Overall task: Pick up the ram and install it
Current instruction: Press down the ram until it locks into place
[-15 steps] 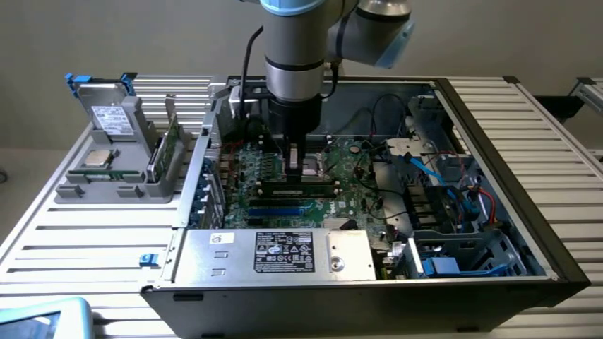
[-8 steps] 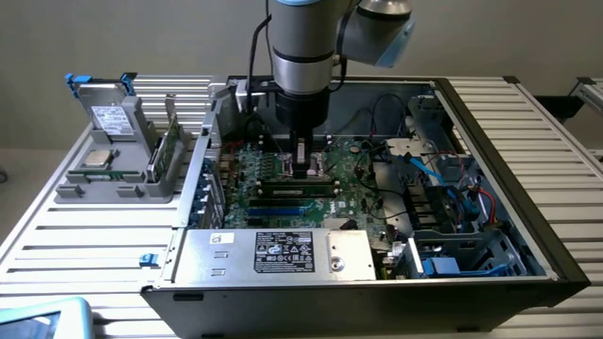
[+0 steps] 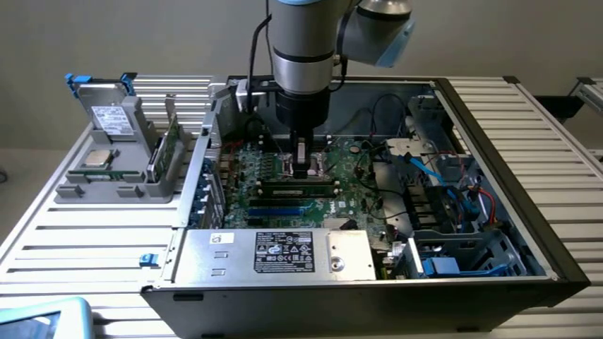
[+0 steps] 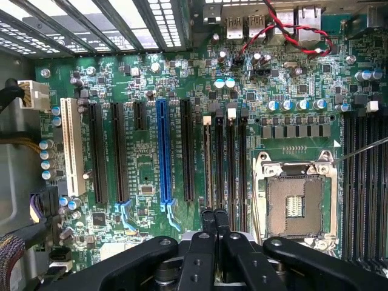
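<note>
Tool (image 4: 214, 219) shut above motherboard (image 4: 145, 163) inside case (image 3: 527, 233); slatted table (image 3: 85, 240).

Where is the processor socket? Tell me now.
In the wrist view, the processor socket sits on the motherboard between two banks of memory slots, next to the shut gripper.

Green, dark-chipped ram (image 3: 282, 188) stands edgewise; seated in motherboard slot (image 3: 332, 188).

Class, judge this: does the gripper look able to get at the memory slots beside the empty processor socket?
Probably yes: the gripper, fingers shut, hangs right over the memory slots in the open case, with no cable between.
</note>
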`<move>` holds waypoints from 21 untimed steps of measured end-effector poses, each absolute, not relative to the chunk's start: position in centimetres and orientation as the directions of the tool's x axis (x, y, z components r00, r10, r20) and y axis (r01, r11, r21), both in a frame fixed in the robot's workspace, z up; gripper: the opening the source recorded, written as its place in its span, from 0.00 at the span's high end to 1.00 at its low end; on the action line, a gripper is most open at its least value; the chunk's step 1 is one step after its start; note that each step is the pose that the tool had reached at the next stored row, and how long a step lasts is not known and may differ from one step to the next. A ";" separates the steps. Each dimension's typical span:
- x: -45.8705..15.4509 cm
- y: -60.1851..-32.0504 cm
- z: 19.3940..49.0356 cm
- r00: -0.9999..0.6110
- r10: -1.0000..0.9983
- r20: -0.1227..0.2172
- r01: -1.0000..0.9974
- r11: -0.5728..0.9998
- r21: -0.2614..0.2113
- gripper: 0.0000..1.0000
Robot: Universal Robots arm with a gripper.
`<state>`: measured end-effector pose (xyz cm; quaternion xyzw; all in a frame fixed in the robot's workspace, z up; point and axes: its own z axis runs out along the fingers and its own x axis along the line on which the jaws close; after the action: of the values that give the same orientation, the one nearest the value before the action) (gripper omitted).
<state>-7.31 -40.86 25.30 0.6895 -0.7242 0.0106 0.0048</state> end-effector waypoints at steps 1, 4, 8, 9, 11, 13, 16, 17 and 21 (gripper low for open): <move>-7.3 -40.9 25.3 -0.049 -0.999 0.022 -0.999 0.049 -0.009 0.89; -7.3 -40.9 25.3 -0.053 -0.998 0.022 -0.999 0.053 -0.009 0.89; -7.3 -40.9 25.3 -0.098 -0.995 0.022 -0.995 0.098 -0.009 0.89; -7.3 -40.9 25.3 -0.113 -0.993 0.022 -0.994 0.113 -0.009 0.89; -7.3 -40.9 25.3 -0.145 -0.989 0.022 -0.989 0.144 -0.009 0.89; -7.3 -40.9 25.3 -0.178 -0.984 0.022 -0.984 0.177 -0.009 0.89; -7.3 -40.9 25.3 -0.220 -0.975 0.022 -0.976 0.219 -0.009 0.89; -7.3 -40.9 25.3 -0.227 -0.974 0.022 -0.974 0.227 -0.009 0.89; -7.3 -40.9 25.3 -0.286 -0.958 0.022 -0.958 0.286 -0.009 0.89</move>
<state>-7.29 -40.86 25.29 0.5973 -0.8020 0.0100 0.0060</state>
